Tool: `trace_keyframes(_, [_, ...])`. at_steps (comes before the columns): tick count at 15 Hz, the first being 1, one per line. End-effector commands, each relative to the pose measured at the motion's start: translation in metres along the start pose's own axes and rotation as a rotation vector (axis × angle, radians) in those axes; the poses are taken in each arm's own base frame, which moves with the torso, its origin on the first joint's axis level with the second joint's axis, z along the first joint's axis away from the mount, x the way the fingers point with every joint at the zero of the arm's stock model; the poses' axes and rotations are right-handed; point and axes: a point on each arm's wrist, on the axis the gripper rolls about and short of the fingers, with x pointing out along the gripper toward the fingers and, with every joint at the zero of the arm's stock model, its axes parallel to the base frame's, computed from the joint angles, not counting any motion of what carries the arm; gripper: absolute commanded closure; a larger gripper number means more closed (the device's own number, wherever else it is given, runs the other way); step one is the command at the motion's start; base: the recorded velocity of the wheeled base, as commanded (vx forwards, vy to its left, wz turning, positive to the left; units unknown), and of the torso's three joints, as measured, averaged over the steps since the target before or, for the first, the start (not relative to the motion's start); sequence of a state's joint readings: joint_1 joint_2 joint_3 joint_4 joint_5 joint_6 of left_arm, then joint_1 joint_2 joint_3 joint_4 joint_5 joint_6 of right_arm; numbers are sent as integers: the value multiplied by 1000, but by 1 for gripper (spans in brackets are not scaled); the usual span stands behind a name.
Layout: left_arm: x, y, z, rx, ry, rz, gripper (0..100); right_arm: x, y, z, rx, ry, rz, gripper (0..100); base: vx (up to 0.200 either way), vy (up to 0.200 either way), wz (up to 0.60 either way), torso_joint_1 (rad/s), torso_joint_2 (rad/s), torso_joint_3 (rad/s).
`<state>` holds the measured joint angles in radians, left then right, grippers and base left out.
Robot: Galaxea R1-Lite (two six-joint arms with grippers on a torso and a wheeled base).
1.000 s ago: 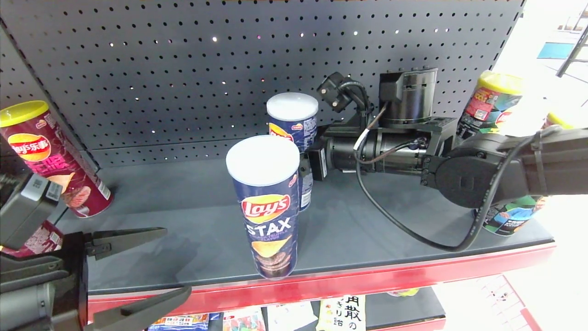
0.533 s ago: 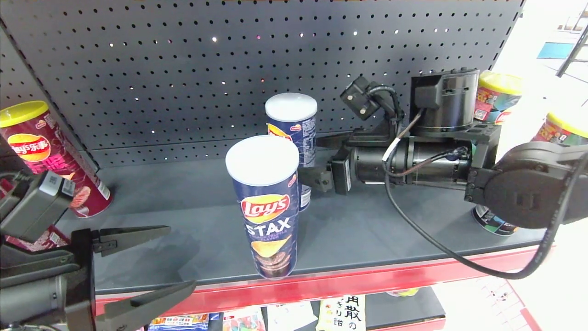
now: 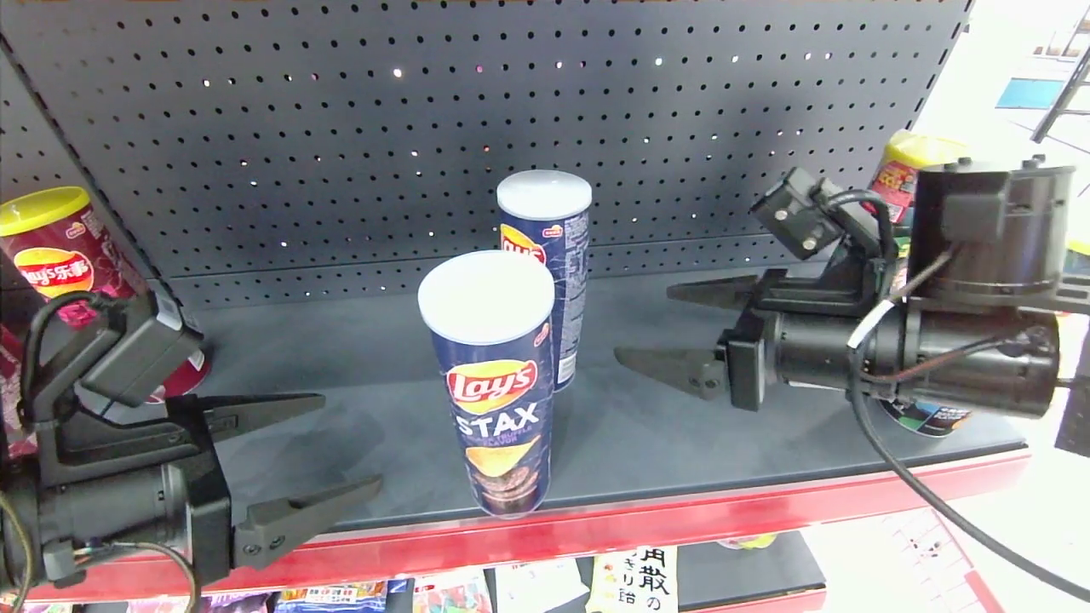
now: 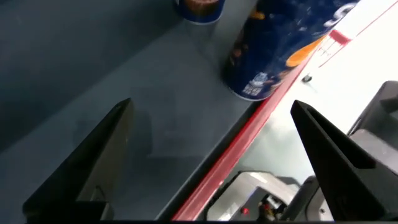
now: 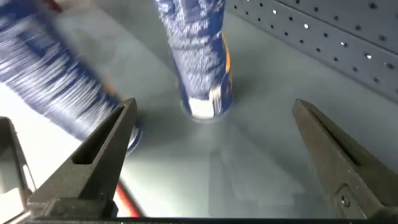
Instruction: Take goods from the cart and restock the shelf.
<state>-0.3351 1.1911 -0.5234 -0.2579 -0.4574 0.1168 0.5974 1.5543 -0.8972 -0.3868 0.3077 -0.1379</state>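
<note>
Two dark blue chip cans with white lids stand upright on the grey shelf [image 3: 358, 409]. The front can [image 3: 498, 383] is at the shelf's red front edge; the rear can [image 3: 549, 264] stands behind it, near the pegboard. My right gripper [image 3: 681, 328] is open to the right of the rear can, apart from it, holding nothing. In the right wrist view the rear can [image 5: 202, 59] is ahead between the fingers [image 5: 93, 155] and the front can [image 5: 56, 81] is off to one side. My left gripper [image 3: 332, 443] is open at the shelf's front left, empty. The left wrist view has the front can's base [image 4: 273, 56].
A maroon chip can with a yellow lid [image 3: 64, 255] stands at the shelf's far left. Yellow-lidded cans [image 3: 915, 166] stand at the far right behind my right arm. The pegboard [image 3: 477, 111] backs the shelf. Packaged goods [image 3: 630, 579] sit on the lower shelf.
My right gripper has drawn back to the right from the rear blue can, fingers open. My left gripper has moved a little over the shelf's front left.
</note>
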Motion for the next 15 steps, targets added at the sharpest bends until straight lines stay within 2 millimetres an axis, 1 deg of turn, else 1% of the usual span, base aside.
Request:
trace_keyframes(1, [14,6,-8,20,67,2,0,-38,13,-10,-6,-12,-5,0,0,0,0,0,0,0])
trace_keyframes(3, [28,13,-14,62,129,26,0,-61,22,-20,-8,-17,-6,0,0,0,0,0,0,0])
trace_keyframes(4, [31,15,-15,66,139,26,0,-66,24,-20,-11,-25,-7,0,0,0,0,0,0,0])
trace_keyframes(5, [36,16,-15,72,150,20,0,-79,28,-22,-14,-40,-21,0,0,0,0,0,0,0])
trace_keyframes(7, [43,19,-16,80,168,15,0,-94,33,-28,-16,-51,-40,0,0,0,0,0,0,0])
trace_keyframes(8, [46,21,-16,79,175,15,0,-99,33,-28,-19,-62,-47,0,0,0,0,0,0,0])
trace_keyframes(10, [54,23,-14,88,184,3,0,-105,31,-28,-16,-74,-74,0,0,0,0,0,0,0])
trace_keyframes(12, [61,23,-12,97,188,-11,0,-106,27,-28,-12,-75,-97,0,0,0,0,0,0,0])
trace_keyframes(14, [70,28,-6,98,187,-12,0,-107,26,-27,-11,-77,-105,0,0,0,0,0,0,0])
trace_keyframes(15, [72,28,-5,99,185,-13,0,-107,26,-28,-11,-77,-105,0,0,0,0,0,0,0])
